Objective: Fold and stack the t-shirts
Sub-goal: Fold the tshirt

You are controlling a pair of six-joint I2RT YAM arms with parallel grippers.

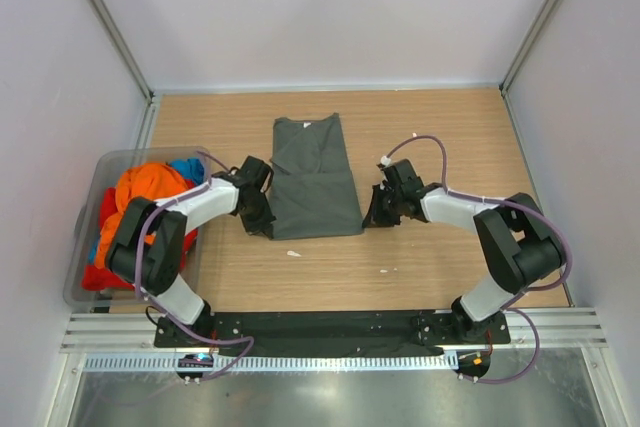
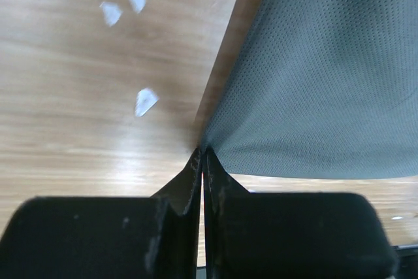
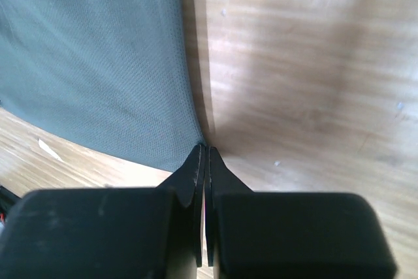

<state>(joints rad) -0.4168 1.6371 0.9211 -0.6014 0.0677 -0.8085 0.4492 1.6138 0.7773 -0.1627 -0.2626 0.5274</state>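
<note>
Grey-green t-shirt [image 1: 314,175] flat on table [image 1: 440,267]; left tool [image 1: 262,229], right tool [image 1: 369,218] each clenched on near corner.

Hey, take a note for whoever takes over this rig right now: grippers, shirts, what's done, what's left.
Left gripper: shut on the near left corner of the dark grey-green cloth t-shirt.
Right gripper: shut on its near right corner.
That shirt lies flat on the wooden table, sides apparently folded in, collar far.
Orange t-shirt, red t-shirt and blue t-shirt sit bunched in the translucent grey plastic bin.
Left: finish this fold, then fold and stack the rest.
</note>
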